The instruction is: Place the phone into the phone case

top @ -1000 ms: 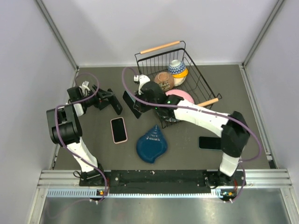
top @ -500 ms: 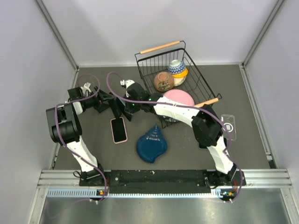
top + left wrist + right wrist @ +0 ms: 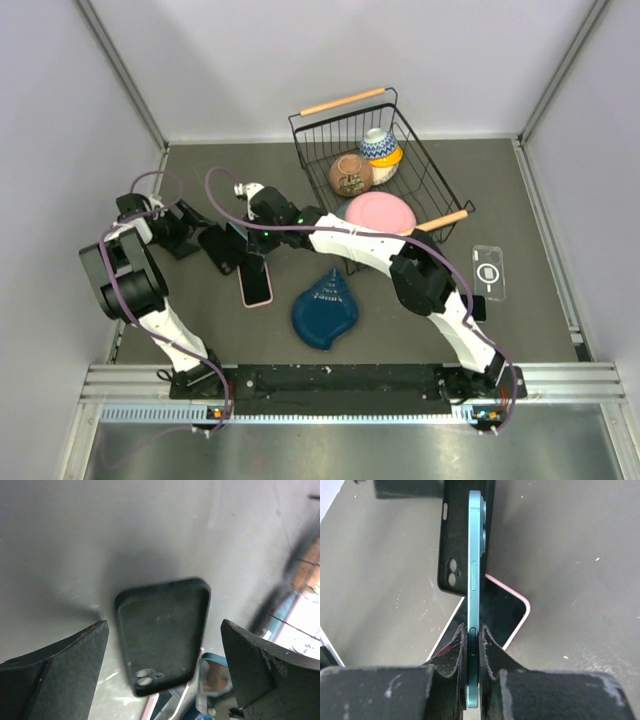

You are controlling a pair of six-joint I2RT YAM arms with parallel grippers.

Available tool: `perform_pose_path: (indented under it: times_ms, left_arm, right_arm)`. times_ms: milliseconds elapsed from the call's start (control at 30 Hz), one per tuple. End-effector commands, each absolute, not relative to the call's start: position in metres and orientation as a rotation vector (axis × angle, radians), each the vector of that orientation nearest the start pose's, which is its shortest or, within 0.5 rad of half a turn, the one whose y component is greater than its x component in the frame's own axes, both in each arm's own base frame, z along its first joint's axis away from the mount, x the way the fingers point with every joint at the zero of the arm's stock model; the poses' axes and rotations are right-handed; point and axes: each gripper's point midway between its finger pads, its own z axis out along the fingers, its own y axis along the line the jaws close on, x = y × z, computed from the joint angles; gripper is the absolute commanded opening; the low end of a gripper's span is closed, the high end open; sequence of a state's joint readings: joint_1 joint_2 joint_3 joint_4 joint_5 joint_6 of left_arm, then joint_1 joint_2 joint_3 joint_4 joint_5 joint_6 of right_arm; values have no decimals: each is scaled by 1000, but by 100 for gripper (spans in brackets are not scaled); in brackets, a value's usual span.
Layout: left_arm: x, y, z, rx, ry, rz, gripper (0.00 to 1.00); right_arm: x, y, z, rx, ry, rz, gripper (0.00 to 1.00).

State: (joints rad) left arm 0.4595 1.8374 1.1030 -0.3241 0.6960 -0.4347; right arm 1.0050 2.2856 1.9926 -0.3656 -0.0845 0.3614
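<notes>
Fingers (image 3: 451,652) of the right gripper (image 3: 474,632) are clamped on the phone (image 3: 474,570), held edge-on near the case (image 3: 451,555) at 11 o'clock; left gripper (image 3: 164,625) is spread wide, empty; insertion not yet done.

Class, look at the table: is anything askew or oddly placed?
Yes. The right gripper pinches the teal phone on its thin edge, not flat, near the black case, which lies slanted beside a pink-cased phone. Nothing looks spilled or damaged.
</notes>
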Motion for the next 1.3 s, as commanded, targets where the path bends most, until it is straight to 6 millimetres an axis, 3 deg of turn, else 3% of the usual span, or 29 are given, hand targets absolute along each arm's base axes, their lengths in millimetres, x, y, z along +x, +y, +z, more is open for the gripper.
perform_pose_path:
  times_ms: [0,100,133,167,233,300,367,400,500,567,600,767,1100,1267]
  left_arm:
    - [373,102,81,-936,2362,-492,98]
    - [364,126,97,-958,2333,-255,94]
    - [363,129,101,-946,2330,-198,92]
    - [363,132,106,-931,2328,-146,90]
    - [367,134,115,-856,2352,-6,89]
    - [372,134,117,-764,2395,91,87]
    - [378,130,115,-684,2426,73,85]
    - [391,115,112,-556,2448,-68,85]
    - [400,111,100,-488,2533,-121,76]
    - [399,112,91,-473,2585,-117,73]
    - [396,116,83,-477,2611,-93,73]
    - [397,109,70,-419,2641,-106,74]
    - [407,90,39,-290,2733,-119,70]
    - [409,84,21,-208,2792,-23,69]
  right_arm:
    - [303,555,165,-788,2109,883,0]
    - [304,546,173,-781,2100,849,0]
    - [304,543,187,-774,2079,849,0]
    - [303,538,186,-780,2081,835,0]
    - [301,531,206,-769,2051,839,0]
    - [297,522,213,-783,2038,827,0]
    - [292,509,232,-786,2002,819,0]
    - [292,504,238,-781,1991,813,0]
    - [283,487,266,-783,1932,818,0]
    - [279,477,266,-802,1921,801,0]
    - [274,469,283,-795,1889,811,0]
    - [266,460,306,-795,1827,846,0]
    - [265,451,323,-791,1783,883,0]
    - [266,445,326,-780,1776,903,0]
